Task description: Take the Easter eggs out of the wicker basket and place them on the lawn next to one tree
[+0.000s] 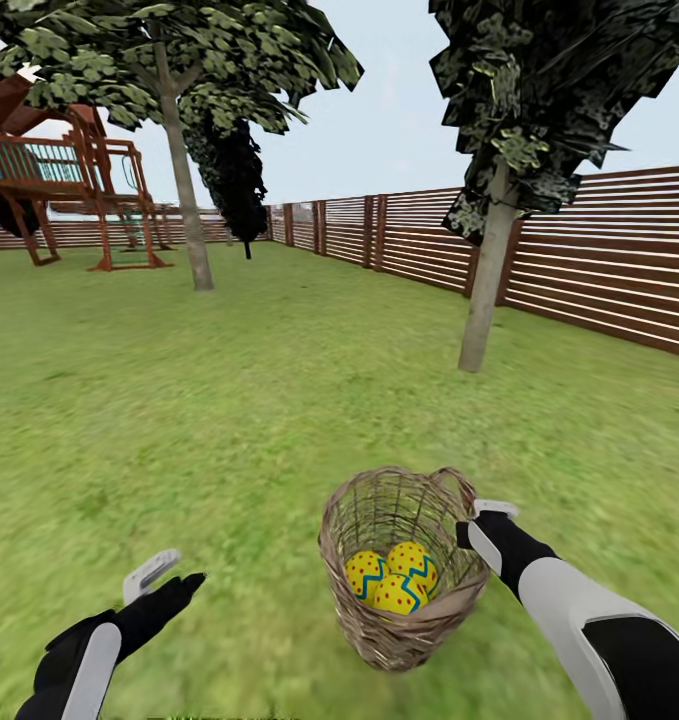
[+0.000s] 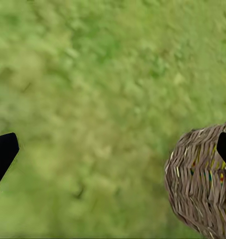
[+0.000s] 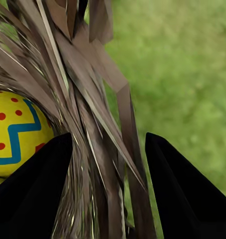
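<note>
The wicker basket (image 1: pixel 399 640) is low in the head view, right of centre over the lawn (image 1: pixel 229 420), tilted toward me. Three yellow Easter eggs (image 1: pixel 391 578) with red dots and blue zigzags lie inside it. My right gripper (image 1: pixel 484 520) is at the basket's right rim; in the right wrist view its fingers (image 3: pixel 182 189) straddle the woven wall (image 3: pixel 93 124), shut on it, with one egg (image 3: pixel 15 132) just inside. My left gripper (image 1: pixel 164 580) hangs open to the left of the basket (image 2: pixel 200 184), apart from it, with grass and part of the basket's side in view between its fingers (image 2: pixel 3 152).
A grey-brown trunked tree (image 1: pixel 189 210) with green leaves stands at the far left. Another tree (image 1: pixel 484 290) with a pale trunk and dark canopy is nearer on the right. A slat fence (image 1: pixel 599 260) rings the garden. A wooden playset (image 1: pixel 69 180) is at the far left.
</note>
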Robot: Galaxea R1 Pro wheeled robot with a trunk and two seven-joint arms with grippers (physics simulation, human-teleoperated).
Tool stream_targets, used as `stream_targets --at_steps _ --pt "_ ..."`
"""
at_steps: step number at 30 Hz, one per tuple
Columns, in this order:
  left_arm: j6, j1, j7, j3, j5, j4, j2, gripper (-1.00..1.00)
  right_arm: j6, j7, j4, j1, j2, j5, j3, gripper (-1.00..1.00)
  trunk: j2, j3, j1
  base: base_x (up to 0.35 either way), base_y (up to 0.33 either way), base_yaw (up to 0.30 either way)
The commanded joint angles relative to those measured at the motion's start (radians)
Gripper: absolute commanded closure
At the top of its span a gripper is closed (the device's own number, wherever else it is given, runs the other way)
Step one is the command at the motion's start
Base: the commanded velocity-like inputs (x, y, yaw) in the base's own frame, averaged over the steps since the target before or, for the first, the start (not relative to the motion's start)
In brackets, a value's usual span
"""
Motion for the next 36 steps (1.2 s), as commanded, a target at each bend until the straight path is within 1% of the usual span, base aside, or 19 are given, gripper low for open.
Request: stream_targets --at_steps 1,2,3,4,6,17,20,25,36 --pt "0.0 -0.001 0.007 0.001 0.01 -0.003 -0.001 -1.0 0.005 -0.005 -0.003 0.0 -0.001 -0.013 0.006 1.0 0.0 -0.001 0.0 0.0 0.0 0.259" --pt "-0.026 -0.001 0.005 0.001 0.01 -0.007 -0.002 -1.0 0.005 -0.005 -0.003 0.0 -0.001 -0.013 0.006 1.0 0.0 -0.001 0.0 0.0 0.0 0.253" --pt "-0.075 -0.001 0.005 0.001 0.01 -0.019 -0.002 -1.0 0.006 -0.005 -0.003 0.0 -0.001 -0.013 0.006 1.0 0.0 -0.001 0.0 0.0 0.0 0.247" --pt "-0.108 0.0 0.004 0.001 0.01 -0.039 -0.003 -1.0 0.006 -0.005 -0.003 0.0 -0.001 -0.013 0.006 1.0 0.0 -0.001 0.0 0.0 0.0 0.244" --pt "-0.131 0.002 0.004 0.001 0.011 -0.081 -0.003 -1.0 0.006 -0.005 -0.004 0.0 -0.002 -0.013 0.006 1.0 0.0 -0.001 0.0 0.0 0.0 0.239" --pt "-0.135 0.008 0.004 0.0 0.012 -0.086 -0.004 -1.0 0.002 -0.004 -0.003 0.001 -0.002 -0.012 0.005 1.0 0.0 -0.001 0.0 0.0 0.0 0.015" --pt "-0.135 0.008 0.004 0.0 0.012 -0.086 -0.003 -1.0 0.001 -0.003 -0.002 0.001 -0.002 0.012 0.004 1.0 0.0 -0.001 0.0 0.0 0.0 0.0" --pt "-0.134 0.008 0.004 0.0 0.012 -0.085 -0.003 -1.0 0.002 -0.001 -0.002 0.001 -0.001 0.018 0.004 1.0 0.0 -0.001 0.0 0.01 0.005 0.0" --pt "-0.132 0.008 0.006 0.0 0.012 -0.085 -0.003 -1.0 0.005 -0.001 -0.007 0.001 -0.002 0.018 0.004 1.0 0.0 -0.001 0.0 0.236 0.191 0.0"
